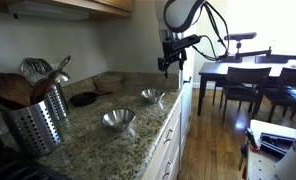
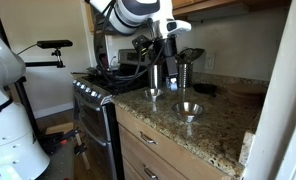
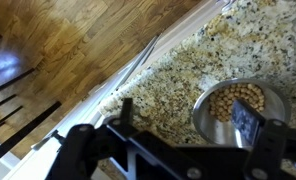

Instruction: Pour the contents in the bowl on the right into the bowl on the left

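Note:
Two small metal bowls stand on the granite counter (image 1: 88, 135). One bowl (image 1: 152, 96) holds tan round pieces like chickpeas; it also shows in an exterior view (image 2: 153, 93) and in the wrist view (image 3: 220, 110). The second bowl (image 1: 118, 119) (image 2: 188, 108) sits apart from it, and I cannot tell what is in it. My gripper (image 1: 169, 66) (image 2: 160, 72) hangs open and empty above the filled bowl. In the wrist view the gripper (image 3: 185, 120) has one finger over that bowl's rim and the other over bare counter.
A perforated metal utensil holder (image 1: 38, 122) with spoons stands at one counter end. A dark flat object (image 1: 83, 98) lies near the wall. A stove (image 2: 93, 105) adjoins the counter. A dining table with chairs (image 1: 253, 80) stands across the wooden floor (image 3: 78, 50).

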You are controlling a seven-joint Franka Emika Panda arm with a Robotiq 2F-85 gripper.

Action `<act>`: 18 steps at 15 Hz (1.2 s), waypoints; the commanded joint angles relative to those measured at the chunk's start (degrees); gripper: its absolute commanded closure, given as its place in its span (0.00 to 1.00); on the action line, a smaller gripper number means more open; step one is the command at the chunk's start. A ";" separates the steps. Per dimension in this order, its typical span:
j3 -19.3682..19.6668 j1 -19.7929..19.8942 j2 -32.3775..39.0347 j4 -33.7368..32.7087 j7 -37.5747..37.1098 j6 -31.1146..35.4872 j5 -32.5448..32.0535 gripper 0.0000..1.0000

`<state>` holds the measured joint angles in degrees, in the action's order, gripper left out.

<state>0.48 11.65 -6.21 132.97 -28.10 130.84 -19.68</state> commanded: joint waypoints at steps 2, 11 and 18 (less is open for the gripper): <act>2.84 -1.47 4.92 -2.43 4.12 3.81 3.98 0.00; 4.28 -2.25 10.73 -4.88 9.55 7.60 9.99 0.00; 4.68 -2.66 13.23 -5.16 11.65 7.92 12.88 0.00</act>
<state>3.52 10.41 6.40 128.24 -18.46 138.40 -9.04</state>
